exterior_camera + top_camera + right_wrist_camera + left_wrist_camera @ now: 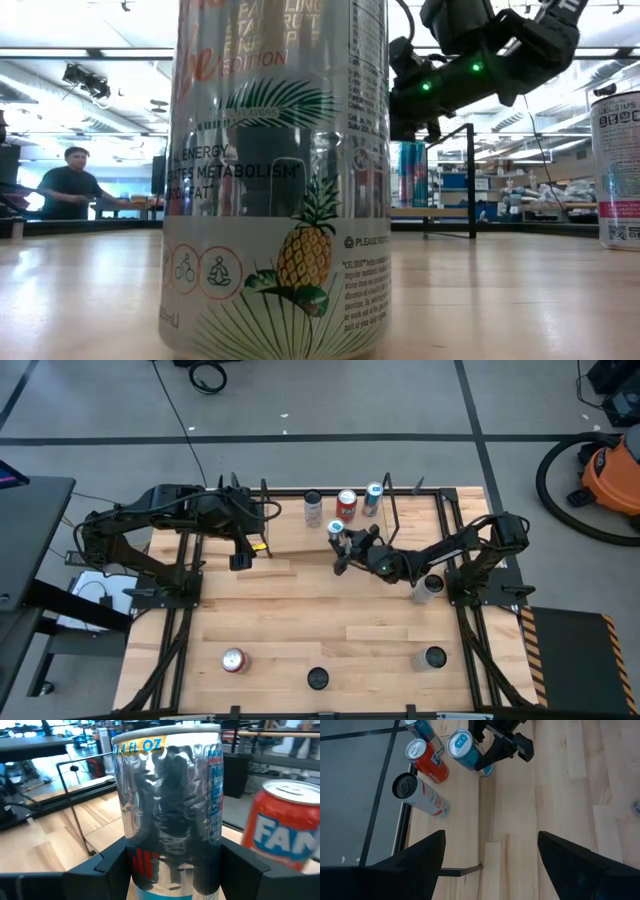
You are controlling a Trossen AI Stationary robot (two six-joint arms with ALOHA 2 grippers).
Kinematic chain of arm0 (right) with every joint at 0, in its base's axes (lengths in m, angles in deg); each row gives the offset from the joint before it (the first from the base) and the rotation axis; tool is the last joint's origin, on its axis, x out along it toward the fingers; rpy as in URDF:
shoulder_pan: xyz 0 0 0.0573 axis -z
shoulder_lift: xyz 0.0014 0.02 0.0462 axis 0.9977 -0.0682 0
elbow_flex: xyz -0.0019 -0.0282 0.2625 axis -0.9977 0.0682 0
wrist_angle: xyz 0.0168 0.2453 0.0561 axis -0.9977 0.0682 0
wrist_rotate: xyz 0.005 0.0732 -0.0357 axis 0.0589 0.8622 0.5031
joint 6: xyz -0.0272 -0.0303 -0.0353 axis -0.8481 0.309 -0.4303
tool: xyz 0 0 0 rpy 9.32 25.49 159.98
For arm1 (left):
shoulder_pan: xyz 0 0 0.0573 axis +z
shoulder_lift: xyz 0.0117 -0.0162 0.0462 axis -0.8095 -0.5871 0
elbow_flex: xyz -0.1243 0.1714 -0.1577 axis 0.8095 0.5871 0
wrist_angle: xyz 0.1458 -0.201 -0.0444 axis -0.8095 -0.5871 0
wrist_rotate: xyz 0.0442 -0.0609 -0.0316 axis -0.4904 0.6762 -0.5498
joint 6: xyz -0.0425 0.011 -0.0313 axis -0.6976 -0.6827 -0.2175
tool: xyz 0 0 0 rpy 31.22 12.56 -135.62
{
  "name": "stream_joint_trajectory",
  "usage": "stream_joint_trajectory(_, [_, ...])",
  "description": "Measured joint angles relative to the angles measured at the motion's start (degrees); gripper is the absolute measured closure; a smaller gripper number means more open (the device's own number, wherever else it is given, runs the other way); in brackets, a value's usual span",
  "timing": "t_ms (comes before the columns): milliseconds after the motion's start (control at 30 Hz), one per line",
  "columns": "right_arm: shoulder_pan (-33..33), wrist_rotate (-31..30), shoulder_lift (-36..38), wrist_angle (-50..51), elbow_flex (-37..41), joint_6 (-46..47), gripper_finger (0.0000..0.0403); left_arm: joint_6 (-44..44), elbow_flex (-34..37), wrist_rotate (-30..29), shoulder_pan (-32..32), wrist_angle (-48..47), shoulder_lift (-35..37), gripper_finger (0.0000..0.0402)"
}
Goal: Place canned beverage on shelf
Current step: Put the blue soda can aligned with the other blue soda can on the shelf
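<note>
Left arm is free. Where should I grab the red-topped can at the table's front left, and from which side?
Take the red-topped can around its round wall at mid height, coming in level from behind it, the side where the left end effector is. It stands upright, with bare board all round.

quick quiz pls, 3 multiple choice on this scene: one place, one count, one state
1. Where is the right gripper?
A at the shelf
B at the table's near edge
C off the table

2. How many other cans stand by the silver-and-blue can on the shelf?
A one
B three
C five

3. The left gripper is
A shut on a can
B open, empty
C holding a bottle

Answers:
1 A, the high view shows it over the shelf board.
2 B, a white can, a red can and a blue can.
3 B, its jaws stand wide apart with only bare wood between them.
</note>
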State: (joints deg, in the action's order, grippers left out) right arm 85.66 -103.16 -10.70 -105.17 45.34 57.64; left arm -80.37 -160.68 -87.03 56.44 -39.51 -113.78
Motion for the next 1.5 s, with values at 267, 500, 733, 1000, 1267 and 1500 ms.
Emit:
stream_joint_trajectory(267, [4.8, 8.6, 0.0, 0.2, -0.6, -3.7, 0.0161, 0.0, 0.0, 0.0, 0.0, 0.0, 0.0, 0.0083])
stream_joint_trajectory(500, [7.7, 14.4, 0.0, 0.3, -0.6, -3.3, 0.016, 0.0, 0.0, 0.0, 0.0, 0.0, 0.0, 0.0083])
stream_joint_trajectory(733, [8.0, 14.8, -2.4, -2.5, -0.7, -2.9, 0.0159, 0.1, 0.0, 0.0, 0.0, 0.0, 0.0, 0.0083])
stream_joint_trajectory(1000, [7.3, 10.9, -10.7, -8.6, -3.8, -5.8, 0.0159, -0.3, 0.0, 0.0, 0.0, 0.0, 0.0, 0.0083])
stream_joint_trajectory(1267, [7.3, 9.2, -12.2, -8.1, -4.6, -5.0, 0.0158, 0.0, 0.0, 0.0, 0.0, 0.0, 0.0, 0.0083])
stream_joint_trajectory(1500, [7.3, 10.6, -12.2, -8.1, -4.6, -4.9, 0.0139, 0.1, 0.0, 0.0, 0.0, 0.2, 0.0, 0.0083])
